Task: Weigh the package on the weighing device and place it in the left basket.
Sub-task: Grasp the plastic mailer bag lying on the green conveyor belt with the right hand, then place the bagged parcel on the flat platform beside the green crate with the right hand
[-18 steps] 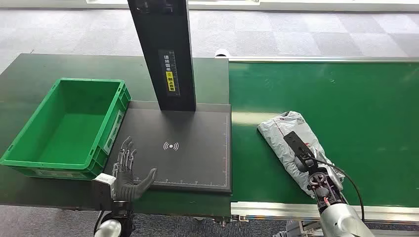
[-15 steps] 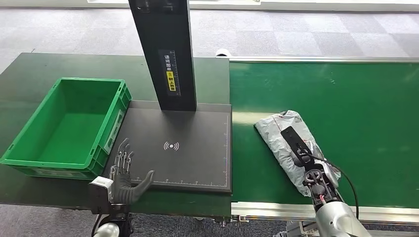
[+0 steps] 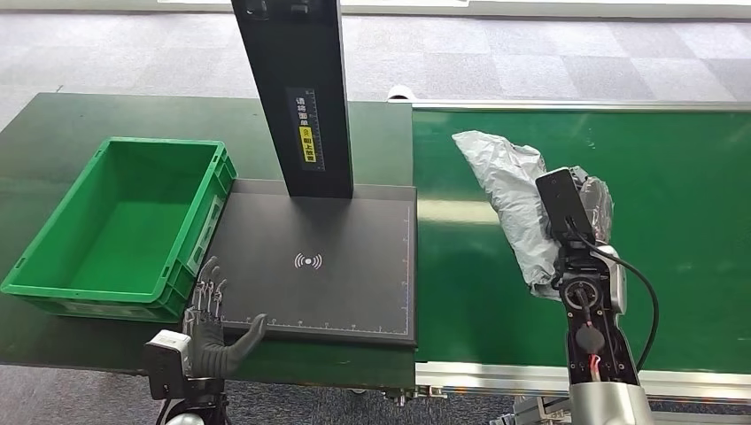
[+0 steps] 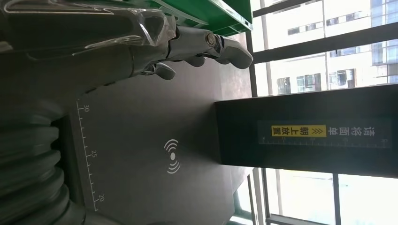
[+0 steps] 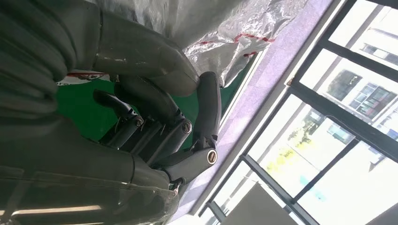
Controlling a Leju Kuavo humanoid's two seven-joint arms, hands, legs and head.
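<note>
Right hand grips the grey package above the belt, ready for the scale, while left hand waits open-fingered at its near edge.

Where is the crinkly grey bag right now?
In the head view the grey package is on the right, gripped by the robot's right hand above the green belt, beside the black weighing device.
</note>
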